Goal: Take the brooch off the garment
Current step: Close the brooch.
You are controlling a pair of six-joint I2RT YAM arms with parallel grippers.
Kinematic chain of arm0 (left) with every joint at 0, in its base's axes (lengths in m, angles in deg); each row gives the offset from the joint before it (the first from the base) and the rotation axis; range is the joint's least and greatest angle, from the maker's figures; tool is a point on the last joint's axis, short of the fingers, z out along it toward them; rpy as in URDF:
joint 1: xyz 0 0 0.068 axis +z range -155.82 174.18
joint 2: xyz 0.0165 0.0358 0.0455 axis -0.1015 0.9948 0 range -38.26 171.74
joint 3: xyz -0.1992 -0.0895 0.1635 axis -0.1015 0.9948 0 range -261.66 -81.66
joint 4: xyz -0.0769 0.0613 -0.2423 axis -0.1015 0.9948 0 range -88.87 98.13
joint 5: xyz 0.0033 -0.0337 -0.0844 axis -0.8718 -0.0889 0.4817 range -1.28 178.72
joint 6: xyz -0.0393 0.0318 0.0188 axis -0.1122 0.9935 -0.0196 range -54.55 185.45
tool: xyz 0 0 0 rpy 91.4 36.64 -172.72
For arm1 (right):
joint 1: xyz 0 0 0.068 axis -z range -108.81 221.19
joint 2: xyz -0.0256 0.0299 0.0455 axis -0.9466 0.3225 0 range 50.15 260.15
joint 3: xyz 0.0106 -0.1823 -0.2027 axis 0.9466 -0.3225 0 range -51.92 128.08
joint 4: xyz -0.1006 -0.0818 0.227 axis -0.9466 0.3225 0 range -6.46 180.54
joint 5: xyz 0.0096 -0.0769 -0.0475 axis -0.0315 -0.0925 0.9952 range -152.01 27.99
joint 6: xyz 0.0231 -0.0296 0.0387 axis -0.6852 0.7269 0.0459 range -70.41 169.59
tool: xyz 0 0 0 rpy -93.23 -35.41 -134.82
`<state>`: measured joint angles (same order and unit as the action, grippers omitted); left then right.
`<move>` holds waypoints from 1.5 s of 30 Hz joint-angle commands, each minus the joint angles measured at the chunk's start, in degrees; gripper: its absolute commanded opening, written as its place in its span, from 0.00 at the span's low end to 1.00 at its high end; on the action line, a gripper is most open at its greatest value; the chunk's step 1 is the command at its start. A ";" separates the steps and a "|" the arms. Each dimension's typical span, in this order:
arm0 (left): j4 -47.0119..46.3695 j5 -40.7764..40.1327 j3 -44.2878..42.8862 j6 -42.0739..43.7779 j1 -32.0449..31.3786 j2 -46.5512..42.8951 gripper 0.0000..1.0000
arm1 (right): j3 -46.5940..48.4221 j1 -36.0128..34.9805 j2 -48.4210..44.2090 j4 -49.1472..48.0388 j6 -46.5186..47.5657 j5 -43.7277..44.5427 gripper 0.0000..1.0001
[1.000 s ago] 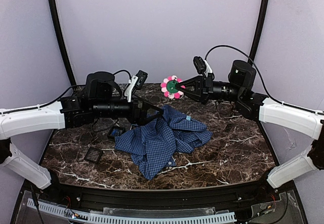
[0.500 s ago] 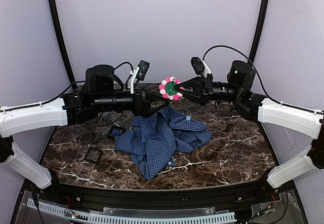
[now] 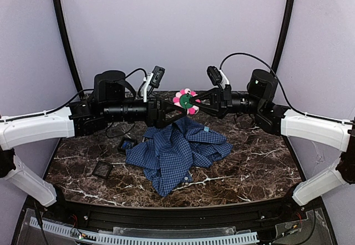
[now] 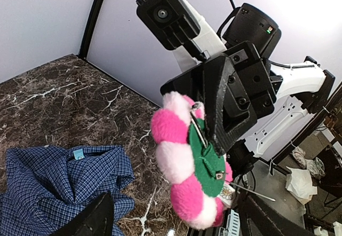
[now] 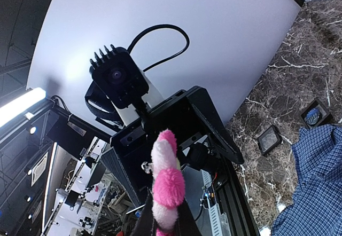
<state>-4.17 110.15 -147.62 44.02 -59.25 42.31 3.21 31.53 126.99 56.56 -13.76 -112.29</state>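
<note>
Two tools are facing each other in the air above the surface (image 3: 255, 167), and the brooch (image 3: 186, 100) is sitting between them, well apart from the garment (image 3: 175, 151). The right tool (image 3: 194, 102) is pinching the brooch tightly at its edge, with its jaws closed on it. The left tool (image 3: 175, 108) is standing wide open just beside the flower and is gripping nothing.

So the main part of the task is looking done to me: the pin is no longer sitting in the cloth. I am guessing that what is left is only to pass it to the open tool or to put it down somewhere.

The brooch is showing fluffy round petals, some strong pink and some pale pink, like small pompoms around a flat green disc that seems to be felt. From the left wrist view a thin metal pin is lying across the green back.

The garment is lying crumpled in soft folds on the surface, a fine blue check weave with a small light-blue tag (image 3: 206, 128). The surface is dark, marble-patterned stone with white veins. Two small black square trays (image 3: 103, 170) are resting to the left of the shirt.
</note>
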 commanded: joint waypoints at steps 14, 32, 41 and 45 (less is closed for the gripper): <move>-1.10 0.02 -1.02 -2.02 -0.26 -0.75 0.71 | -1.14 -1.20 -0.28 -2.19 -0.15 -1.29 0.00; -1.88 0.47 -0.71 -2.66 -0.20 -0.99 0.51 | -0.83 -2.08 0.06 -2.27 0.07 -1.70 0.00; -2.33 0.99 -0.80 -3.06 -0.18 -1.11 0.61 | -1.33 -2.31 0.04 -2.56 0.25 -1.91 0.00; -2.55 0.70 -0.63 -3.24 -0.16 -1.37 0.62 | -1.44 -2.35 0.11 -2.65 0.16 -1.97 0.00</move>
<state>-5.35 110.78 -147.62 40.96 -59.36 42.31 2.47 30.06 127.01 56.47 -13.74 -113.28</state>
